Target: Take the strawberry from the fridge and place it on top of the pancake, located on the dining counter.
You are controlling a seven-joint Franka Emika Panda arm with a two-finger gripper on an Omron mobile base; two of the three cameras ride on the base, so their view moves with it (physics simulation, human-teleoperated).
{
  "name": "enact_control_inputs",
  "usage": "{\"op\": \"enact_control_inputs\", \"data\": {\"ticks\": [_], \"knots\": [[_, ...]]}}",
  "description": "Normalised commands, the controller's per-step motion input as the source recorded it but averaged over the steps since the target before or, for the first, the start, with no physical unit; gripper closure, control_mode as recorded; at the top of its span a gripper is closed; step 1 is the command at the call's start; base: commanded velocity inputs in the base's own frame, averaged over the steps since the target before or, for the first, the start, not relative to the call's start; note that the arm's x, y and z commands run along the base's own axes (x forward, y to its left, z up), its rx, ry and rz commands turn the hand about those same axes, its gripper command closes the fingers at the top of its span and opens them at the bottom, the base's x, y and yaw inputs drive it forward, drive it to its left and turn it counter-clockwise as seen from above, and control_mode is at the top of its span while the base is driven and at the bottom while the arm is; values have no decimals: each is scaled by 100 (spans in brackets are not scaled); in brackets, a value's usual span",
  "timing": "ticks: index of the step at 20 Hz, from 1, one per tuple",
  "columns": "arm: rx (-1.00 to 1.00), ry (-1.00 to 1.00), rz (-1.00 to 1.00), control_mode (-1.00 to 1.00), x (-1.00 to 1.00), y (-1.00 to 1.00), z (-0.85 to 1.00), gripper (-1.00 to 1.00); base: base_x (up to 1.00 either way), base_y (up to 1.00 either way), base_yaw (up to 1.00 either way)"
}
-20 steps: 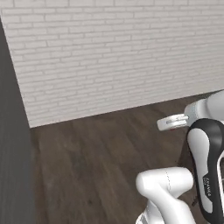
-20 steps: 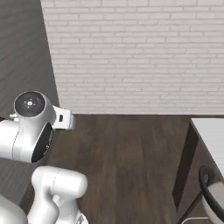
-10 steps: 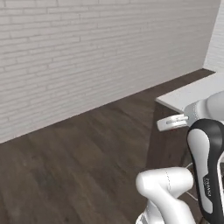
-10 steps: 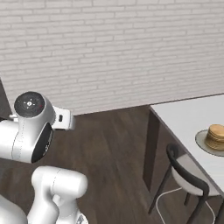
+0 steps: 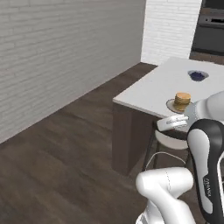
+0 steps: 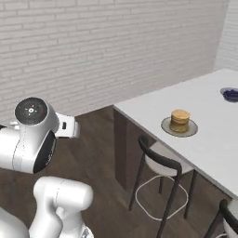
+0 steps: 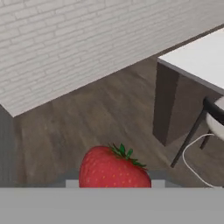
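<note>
More dining counter, pancake closer.

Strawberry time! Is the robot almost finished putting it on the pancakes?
Partly. The strawberry is already out of the fridge and sits in the pincer, seen in the hand view. The pancake waits bare on the dining counter. Left: get closer, reach over, and set the berry on top.

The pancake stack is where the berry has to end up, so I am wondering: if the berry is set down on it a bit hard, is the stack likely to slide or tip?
Probably not. The pancake stack looks about as wide as it is tall on its plate, so tipping seems unlikely. The top looks flat, but the rounded strawberry may roll off.
</note>
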Motion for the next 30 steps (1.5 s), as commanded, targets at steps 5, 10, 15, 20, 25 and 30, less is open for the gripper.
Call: {"op": "enact_control_inputs", "data": {"ticks": [5, 10, 15, 20, 25, 30], "knots": [[0, 0, 0, 100, 0, 0, 0, 100, 1, 0, -56], [0, 0, 0, 100, 0, 0, 0, 100, 0, -1, -57], [0, 0, 0, 100, 0, 0, 0, 100, 0, -4, -52], [0, 0, 0, 100, 0, 0, 0, 100, 0, -1, -49], [0, 0, 0, 100, 0, 0, 0, 100, 1, 0, -45], [0, 0, 0, 100, 0, 0, 0, 100, 0, 1, -39]]}}
